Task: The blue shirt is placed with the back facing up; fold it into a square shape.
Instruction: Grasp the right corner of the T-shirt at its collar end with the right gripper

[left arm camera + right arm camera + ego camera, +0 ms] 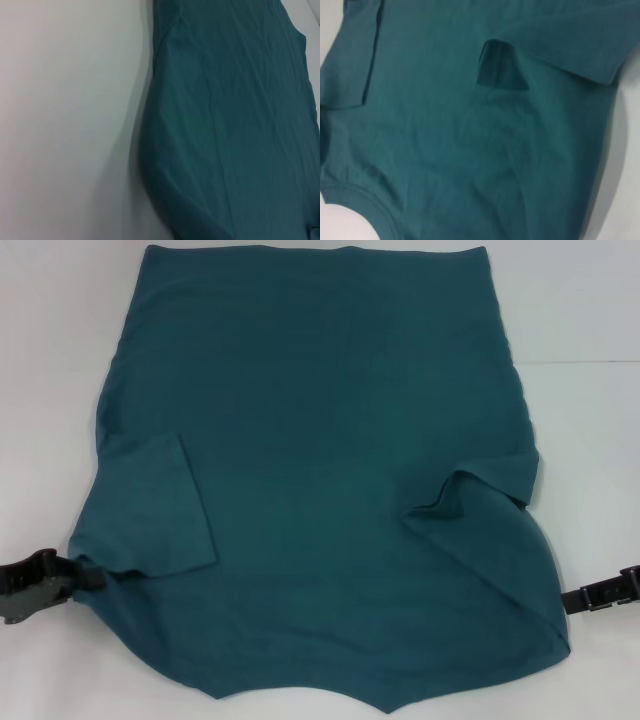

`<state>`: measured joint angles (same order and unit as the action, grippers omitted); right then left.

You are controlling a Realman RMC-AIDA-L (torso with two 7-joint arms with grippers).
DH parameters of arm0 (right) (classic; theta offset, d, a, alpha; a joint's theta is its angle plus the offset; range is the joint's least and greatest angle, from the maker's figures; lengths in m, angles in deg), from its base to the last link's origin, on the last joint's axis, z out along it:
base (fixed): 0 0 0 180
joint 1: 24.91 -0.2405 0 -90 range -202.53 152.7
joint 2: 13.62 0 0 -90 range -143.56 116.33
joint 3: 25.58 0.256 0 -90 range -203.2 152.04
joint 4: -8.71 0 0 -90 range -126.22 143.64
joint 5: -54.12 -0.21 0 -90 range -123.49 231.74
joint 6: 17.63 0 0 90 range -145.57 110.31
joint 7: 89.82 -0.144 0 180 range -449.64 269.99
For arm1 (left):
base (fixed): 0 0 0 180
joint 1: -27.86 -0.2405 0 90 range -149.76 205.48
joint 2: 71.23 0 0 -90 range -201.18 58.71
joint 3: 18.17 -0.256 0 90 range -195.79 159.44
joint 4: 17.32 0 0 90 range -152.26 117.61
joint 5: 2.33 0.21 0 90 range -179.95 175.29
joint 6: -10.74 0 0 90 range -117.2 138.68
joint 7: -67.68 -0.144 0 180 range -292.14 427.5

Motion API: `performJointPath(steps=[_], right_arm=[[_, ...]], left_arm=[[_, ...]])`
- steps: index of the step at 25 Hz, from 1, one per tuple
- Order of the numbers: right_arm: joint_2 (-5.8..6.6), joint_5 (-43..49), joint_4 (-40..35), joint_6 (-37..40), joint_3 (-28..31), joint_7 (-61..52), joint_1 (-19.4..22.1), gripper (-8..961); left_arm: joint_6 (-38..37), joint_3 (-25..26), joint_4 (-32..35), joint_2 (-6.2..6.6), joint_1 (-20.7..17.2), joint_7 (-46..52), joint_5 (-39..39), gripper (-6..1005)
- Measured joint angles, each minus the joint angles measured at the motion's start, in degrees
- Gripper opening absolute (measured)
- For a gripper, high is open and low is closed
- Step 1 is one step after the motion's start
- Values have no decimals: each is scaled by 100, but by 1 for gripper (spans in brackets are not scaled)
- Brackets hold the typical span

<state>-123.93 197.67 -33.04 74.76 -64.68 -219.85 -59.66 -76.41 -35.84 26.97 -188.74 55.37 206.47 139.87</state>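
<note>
Left gripper [85, 575] pinches one near shoulder of the shirt [320, 440] and right gripper, still open, is at the other, lower corners, to lift and fold.

Showed the blue shirt [470, 150] spread plain and lightly wrinkled over a white surface [625, 165]. Had both sleeves [570, 45] folded inward, with a dark pocket beneath one edge. Showed a curved collar band [370, 200]. Fingers visible.

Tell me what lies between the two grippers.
In the head view, only the blue shirt spans the stretch from the left gripper to the right gripper, both sleeves folded inward on top.
</note>
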Motion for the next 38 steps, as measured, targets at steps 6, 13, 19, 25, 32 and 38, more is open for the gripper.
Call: performJointPath(steps=[6, 13, 19, 25, 32, 38], right_arm=[[-30, 5, 3, -125, -128, 3, -17, 550], [-113, 8, 8, -312, -348, 3, -38, 550], [-166, 63, 9, -433, -473, -24, -82, 549], [-203, 195, 189, -493, -476, -56, -190, 549], [-288, 221, 247, -501, -479, -63, -289, 549], [-379, 227, 285, -489, -580, -73, -369, 549]], left_arm=[[0, 0, 0, -4, 0, 7, 0, 21], [-3, 0, 0, -9, 0, 10, 0, 22], [-4, 0, 0, -9, 6, 18, 0, 22], [-3, 0, -1, -9, 9, 24, -2, 23], [8, 0, 0, -5, 9, 25, -8, 23], [38, 0, -4, -10, 9, 31, -9, 22]])
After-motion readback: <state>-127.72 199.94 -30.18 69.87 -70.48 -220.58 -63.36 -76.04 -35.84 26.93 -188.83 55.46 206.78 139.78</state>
